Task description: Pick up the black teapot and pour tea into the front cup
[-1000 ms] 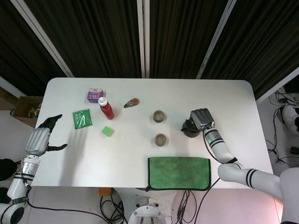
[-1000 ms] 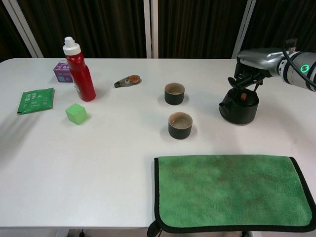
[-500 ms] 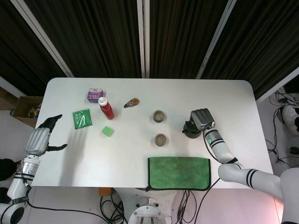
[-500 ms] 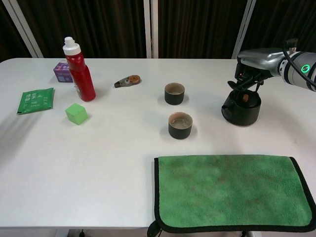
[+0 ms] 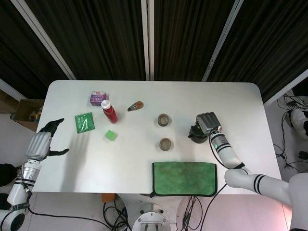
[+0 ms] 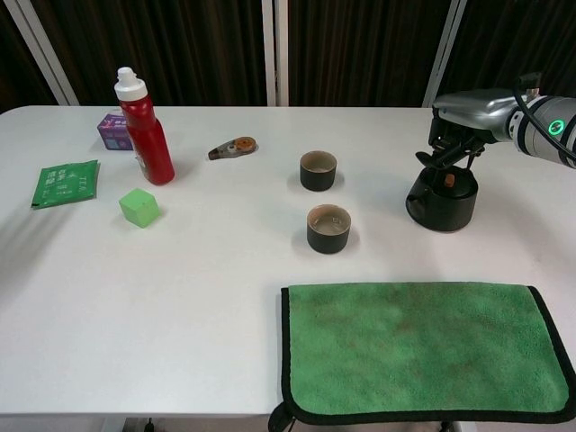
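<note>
Black teapot [image 6: 440,200] sits right under the right hand [image 6: 459,121]; the fingers [image 6: 447,150] curl down onto its top, around the handle as far as I can make out from the chest view; from the head view the hand [image 5: 207,123] covers most of the pot, so only a dark bit [image 5: 194,134] pokes out on its cup side; whether the pot is resting on the tabletop [image 6: 198,270] or just off it I can't tell.

Front cup [image 6: 328,229] is off to the hand's left and a bit nearer the robot, with bare white tabletop between it and the pot; back cup [image 6: 318,170] sits further left and away, well apart from the pot; green cloth [image 6: 423,346] lies along the near edge, just below the hand.

Left hand [image 5: 42,142] hangs off the far left edge of the tabletop, fingers spread, holding nothing.

Red bottle [image 6: 145,127], green cube [image 6: 139,207] and the rest are way over on the far side from the right hand.
</note>
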`<move>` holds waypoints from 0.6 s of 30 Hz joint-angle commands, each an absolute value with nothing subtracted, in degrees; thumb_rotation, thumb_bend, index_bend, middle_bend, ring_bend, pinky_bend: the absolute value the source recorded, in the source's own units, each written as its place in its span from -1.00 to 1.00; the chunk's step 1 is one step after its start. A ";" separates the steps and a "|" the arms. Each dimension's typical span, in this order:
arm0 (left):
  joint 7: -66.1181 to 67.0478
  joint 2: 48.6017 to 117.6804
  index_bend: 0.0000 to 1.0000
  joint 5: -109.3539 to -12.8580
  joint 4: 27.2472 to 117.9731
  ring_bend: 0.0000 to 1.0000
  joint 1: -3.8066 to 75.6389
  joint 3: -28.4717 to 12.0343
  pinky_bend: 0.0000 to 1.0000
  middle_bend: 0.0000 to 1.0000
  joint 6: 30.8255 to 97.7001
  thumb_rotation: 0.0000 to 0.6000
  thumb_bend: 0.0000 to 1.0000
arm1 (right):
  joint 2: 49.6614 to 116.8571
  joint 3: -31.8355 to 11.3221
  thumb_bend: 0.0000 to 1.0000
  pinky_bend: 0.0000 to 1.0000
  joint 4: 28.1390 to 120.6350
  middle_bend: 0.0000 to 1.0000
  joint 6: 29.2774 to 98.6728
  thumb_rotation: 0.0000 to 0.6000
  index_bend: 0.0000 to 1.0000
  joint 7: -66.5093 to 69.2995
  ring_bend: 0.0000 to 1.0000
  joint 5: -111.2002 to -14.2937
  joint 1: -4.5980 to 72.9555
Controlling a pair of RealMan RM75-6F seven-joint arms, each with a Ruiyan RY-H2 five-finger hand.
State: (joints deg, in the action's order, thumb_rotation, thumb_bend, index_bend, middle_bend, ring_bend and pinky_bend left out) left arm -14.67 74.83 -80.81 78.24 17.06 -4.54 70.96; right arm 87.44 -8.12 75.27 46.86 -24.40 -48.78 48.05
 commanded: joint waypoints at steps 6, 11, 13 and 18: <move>-14.82 74.85 -0.80 -80.76 78.09 -0.75 17.04 -4.50 -0.47 -0.75 70.85 1.00 -0.94 | 87.71 -8.15 -0.33 0.19 75.00 0.74 47.43 0.78 0.82 -24.40 0.52 -49.36 47.88; -15.05 74.91 -0.80 -80.77 77.91 -0.75 17.05 -4.51 -0.47 -0.75 70.82 1.00 -0.94 | 87.92 -8.21 -0.58 0.19 74.73 0.73 47.46 0.78 0.81 -24.47 0.52 -49.27 47.81; -15.07 74.91 -0.80 -80.79 77.88 -0.75 17.05 -4.49 -0.47 -0.75 70.79 1.00 -0.94 | 88.10 -8.25 -0.66 0.18 74.56 0.72 47.59 0.78 0.81 -24.43 0.51 -49.35 47.76; -15.06 74.94 -0.80 -80.79 77.81 -0.75 17.06 -4.48 -0.47 -0.75 70.76 1.00 -0.94 | 88.40 -8.31 -0.74 0.18 74.29 0.72 47.69 0.78 0.81 -24.43 0.51 -49.48 47.67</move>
State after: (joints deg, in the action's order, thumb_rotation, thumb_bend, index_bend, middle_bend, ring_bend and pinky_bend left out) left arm -15.07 74.94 -80.79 77.81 17.06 -4.48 70.75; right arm 88.38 -8.30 74.31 47.67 -24.45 -49.47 47.68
